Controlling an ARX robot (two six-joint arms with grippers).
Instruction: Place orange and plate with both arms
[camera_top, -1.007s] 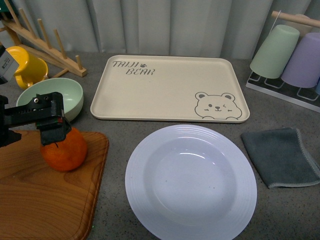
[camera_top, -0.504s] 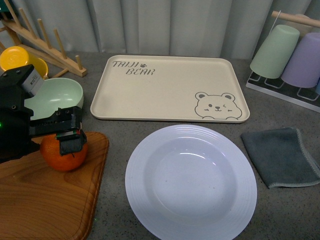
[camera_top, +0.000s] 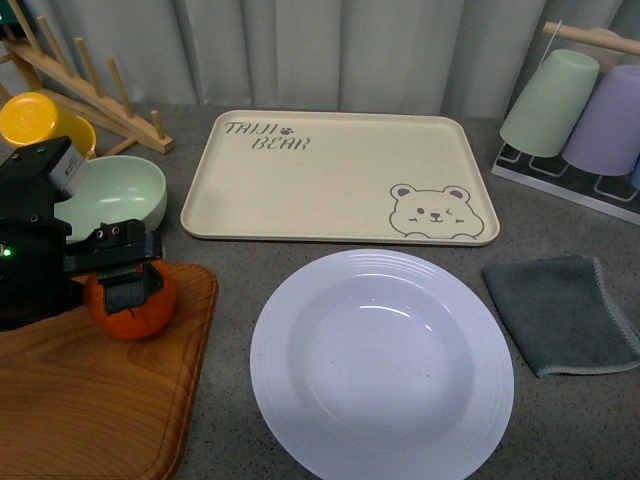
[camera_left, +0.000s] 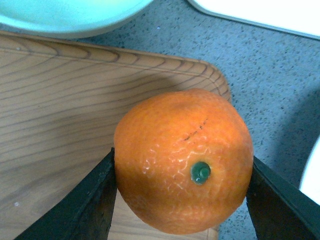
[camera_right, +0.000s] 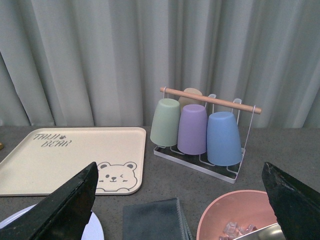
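The beige tray (camera_top: 330, 180) reads "TAIJI BEAR". Left of it, the left gripper (camera_top: 125, 290) has its fingers clamped on the orange (camera_left: 170, 140), which sits on a wooden board (camera_top: 80, 400). The white plate (camera_top: 300, 400) lies on the bench in front of the tray, and the right gripper (camera_right: 179, 165) has its fingers spread wide.

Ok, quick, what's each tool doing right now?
Left tool: closed on the orange.
Right tool: open, holding nothing.

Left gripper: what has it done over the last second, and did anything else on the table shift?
The left gripper came down over the orange; its fingers now sit against both sides of it. The orange has not left the wooden board. The plate, bear tray and cloth stayed put.
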